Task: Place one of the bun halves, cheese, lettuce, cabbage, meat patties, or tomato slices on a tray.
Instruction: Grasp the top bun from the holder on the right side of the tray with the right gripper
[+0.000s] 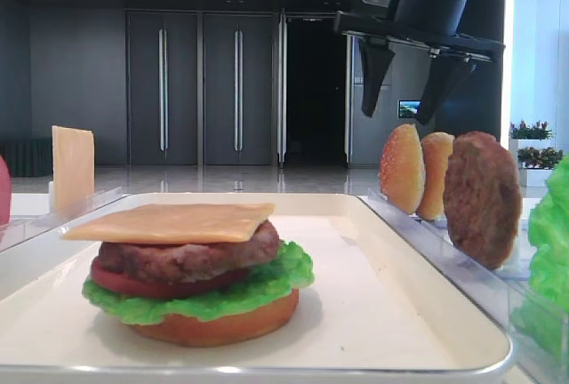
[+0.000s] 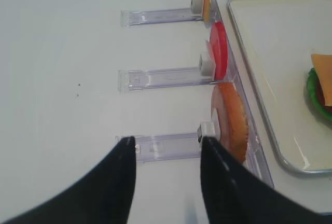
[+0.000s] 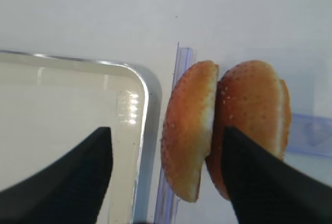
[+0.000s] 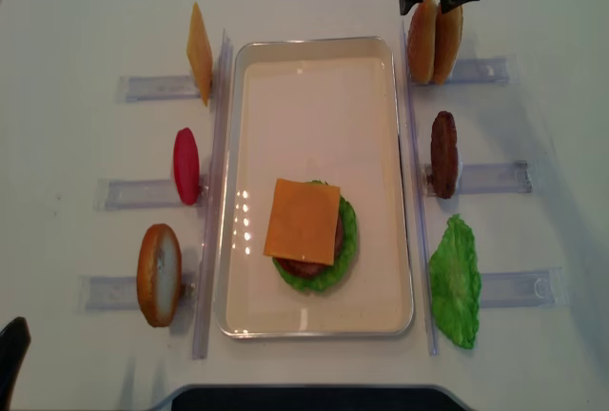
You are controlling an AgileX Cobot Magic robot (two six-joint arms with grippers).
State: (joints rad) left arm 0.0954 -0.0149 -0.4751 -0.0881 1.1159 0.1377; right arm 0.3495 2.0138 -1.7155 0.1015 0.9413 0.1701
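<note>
A pale, matte white tabletop (image 4: 86,11) carries the whole setup. Behind it the low view shows a dim hall with tall dark grey double doors (image 1: 200,86), a polished floor, and potted plants (image 1: 533,140) by a bright window at the far right.

The large shallow white tray (image 4: 381,192) with rounded corners and a rolled metal-looking rim lies in the middle of the table. On it sits a partly built burger: a flat orange-brown bottom bun (image 1: 218,326), ruffled bright green lettuce (image 1: 267,291), a red tomato slice (image 1: 133,284), a thick dark brown meat patty (image 1: 187,258), and a thin square pale orange cheese slice (image 4: 304,221) on top.

Clear plastic racks (image 4: 138,88) flank the tray. On the left stand a spare cheese slice (image 4: 199,53), a tomato disc (image 4: 186,166) and a flat bun half (image 4: 159,274); on the right a spare patty (image 4: 443,154) and a loose lettuce leaf (image 4: 455,283).

Two domed golden-tan sesame-speckled bun tops (image 3: 249,110) stand on edge, touching each other, in the far right rack, just beside the tray's corner. The black right gripper (image 3: 166,177) hangs above them with its fingers spread wide and holding nothing; one finger (image 3: 78,172) is over the tray, the other (image 3: 264,182) over the buns.

The left gripper (image 2: 167,175) hovers over the near left rack, fingers apart and empty.
</note>
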